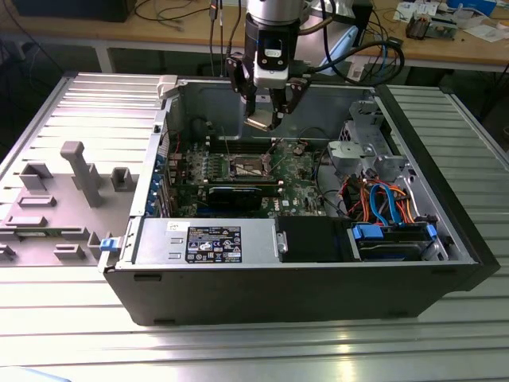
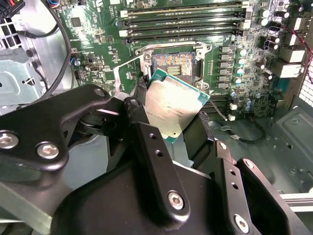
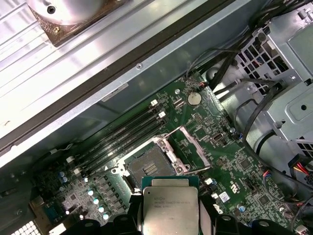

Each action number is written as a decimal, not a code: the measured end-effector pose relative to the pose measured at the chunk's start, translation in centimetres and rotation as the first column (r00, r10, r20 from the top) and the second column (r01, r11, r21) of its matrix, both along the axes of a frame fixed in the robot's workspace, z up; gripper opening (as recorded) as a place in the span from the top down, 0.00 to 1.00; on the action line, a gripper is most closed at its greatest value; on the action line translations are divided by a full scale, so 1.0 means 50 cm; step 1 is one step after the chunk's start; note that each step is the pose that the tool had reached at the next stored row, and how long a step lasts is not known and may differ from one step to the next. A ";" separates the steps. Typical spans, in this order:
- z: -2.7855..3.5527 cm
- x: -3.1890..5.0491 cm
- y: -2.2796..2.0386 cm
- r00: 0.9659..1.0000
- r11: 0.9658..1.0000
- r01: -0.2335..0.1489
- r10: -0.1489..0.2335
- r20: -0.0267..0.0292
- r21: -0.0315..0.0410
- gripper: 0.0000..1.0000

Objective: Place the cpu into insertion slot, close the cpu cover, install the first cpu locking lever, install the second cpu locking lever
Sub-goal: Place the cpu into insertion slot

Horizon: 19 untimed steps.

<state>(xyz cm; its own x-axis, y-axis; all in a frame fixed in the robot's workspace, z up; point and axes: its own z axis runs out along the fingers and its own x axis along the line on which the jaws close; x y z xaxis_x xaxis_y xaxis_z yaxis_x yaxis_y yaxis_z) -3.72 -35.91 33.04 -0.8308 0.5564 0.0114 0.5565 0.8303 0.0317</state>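
Your gripper (image 1: 266, 111) is hanging over the open computer case (image 1: 302, 294). Its fingers (image 2: 146, 147) are squeezing the cpu (image 2: 173, 107) by its edges. The cpu is up in the air, shiny side showing, near the insertion slot (image 2: 173, 63) but not touching it. The slot is lying open. I think the thin metal frame lying flipped open just beside it is the cpu cover (image 3: 195, 147).

Here is what I am worrying about:

- In the second wrist view the cpu is looking turned and tipped next to the square slot. If it is going down crooked, a corner could be poking the tiny gold pins and bending them.
- The fingers are only pinching thin edges. If the grip is getting loose, the cpu could be sliding out and falling onto the green board (image 2: 98, 49).
- The cover is sitting right by the slot. If the cpu or a finger is bumping it, the cpu could be getting knocked out of line.
- The long black memory slots (image 2: 181, 22) are lying close by too. A wide finger could be catching on them.

I cannot tell if the cpu's corners are matching the slot the right way round.
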 end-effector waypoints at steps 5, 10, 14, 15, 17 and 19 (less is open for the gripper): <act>0.000 0.000 0.0000 1.000 1.000 0.007 -0.007 0.000 0.000 0.45; 0.000 0.000 0.0000 1.000 1.000 0.013 -0.013 0.000 0.000 0.45; 0.000 0.000 0.0000 1.000 1.000 0.018 -0.018 0.000 0.000 0.45; 0.000 0.000 0.0000 1.000 1.000 0.019 -0.019 0.000 0.000 0.45; 0.000 0.000 0.0000 1.000 1.000 0.022 -0.022 0.000 0.000 0.45; 0.000 0.000 0.0000 1.000 1.000 0.025 -0.025 0.000 0.000 0.45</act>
<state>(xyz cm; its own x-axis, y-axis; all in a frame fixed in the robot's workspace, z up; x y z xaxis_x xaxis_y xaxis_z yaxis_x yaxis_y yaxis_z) -3.72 -35.91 33.03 -0.8167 0.5770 0.0114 0.5770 0.8161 0.0317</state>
